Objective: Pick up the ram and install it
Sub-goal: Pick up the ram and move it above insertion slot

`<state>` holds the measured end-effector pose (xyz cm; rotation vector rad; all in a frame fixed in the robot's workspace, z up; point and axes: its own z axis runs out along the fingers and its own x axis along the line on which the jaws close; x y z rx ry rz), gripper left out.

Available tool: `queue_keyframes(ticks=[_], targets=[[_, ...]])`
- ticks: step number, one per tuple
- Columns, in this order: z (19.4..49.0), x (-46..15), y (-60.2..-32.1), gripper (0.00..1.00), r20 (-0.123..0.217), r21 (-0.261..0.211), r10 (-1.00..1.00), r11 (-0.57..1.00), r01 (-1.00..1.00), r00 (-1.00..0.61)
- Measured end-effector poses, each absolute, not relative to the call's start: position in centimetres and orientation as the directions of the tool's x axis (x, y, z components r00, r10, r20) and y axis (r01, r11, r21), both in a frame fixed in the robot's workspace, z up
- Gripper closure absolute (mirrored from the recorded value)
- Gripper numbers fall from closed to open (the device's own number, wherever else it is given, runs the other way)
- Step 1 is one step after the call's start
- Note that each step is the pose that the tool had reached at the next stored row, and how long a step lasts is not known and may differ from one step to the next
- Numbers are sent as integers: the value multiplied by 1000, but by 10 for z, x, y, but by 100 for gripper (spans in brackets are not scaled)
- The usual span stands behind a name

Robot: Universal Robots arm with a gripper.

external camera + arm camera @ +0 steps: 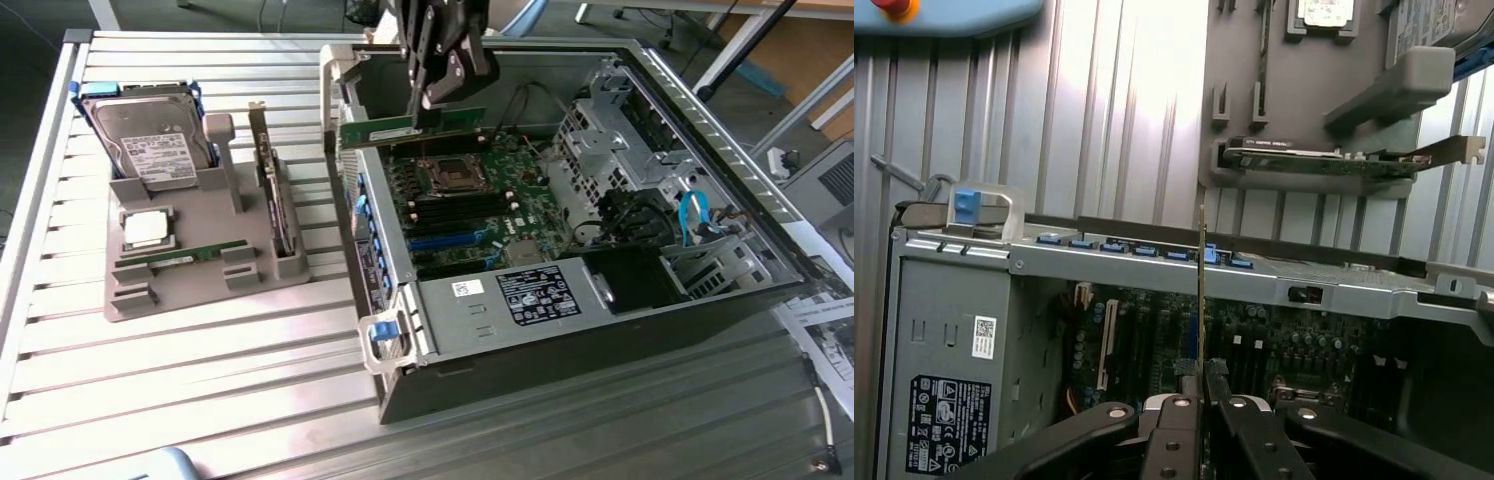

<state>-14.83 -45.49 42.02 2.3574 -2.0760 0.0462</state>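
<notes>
While the arm (441, 40) hangs over the open case (747, 300), the jaws are clenched on the ram (387, 132), which they hold by its upper edge. In the exterior view the ram is a long green stick, level, with its long side across the case. It is above the board (514, 195), close to the socket (447, 175) and at the end of the case far from the blue latch (384, 335). If it touches the board or not, I cannot tell. The black slots (461, 212) and the blue slots (447, 242) lie beside the socket, on the side toward the latch. In the wrist view the ram (1201, 280) is seen from its thin edge, as one straight line that comes out between the two fingertips (1184, 372) and crosses the case wall (1134, 262). On the counter (200, 390), at the exterior view's left of the case, stands a grey holder (200, 285). It carries a hard drive (150, 140) with blue rails, a square silver chip (147, 228), a card (274, 200) standing on edge and a thin green stick (180, 257) lying in a groove.
</notes>
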Motion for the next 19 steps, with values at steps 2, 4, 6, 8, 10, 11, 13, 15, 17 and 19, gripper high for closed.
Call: queue_keyframes(ticks=[2,4,6,8,10,11,13,15,17,19], targets=[[420,-146,-455,87,22,-20,-992,-127,-992,126],[420,-143,-455,87,22,-20,-992,-127,-992,126],[420,-141,-455,87,22,-20,-992,-127,-992,126],[420,-138,-455,87,22,-19,-992,-127,-992,126],[420,-136,-455,87,22,-20,-992,-127,-992,126],[420,-134,-455,87,22,-20,-992,-127,-992,126],[420,-131,-455,87,22,-19,-992,-127,-992,126],[420,-128,-455,87,22,-20,-992,-127,-992,126],[420,-125,-455,87,22,-19,-992,-127,-992,126],[420,-122,-455,87,22,-19,-992,-127,-992,126]])
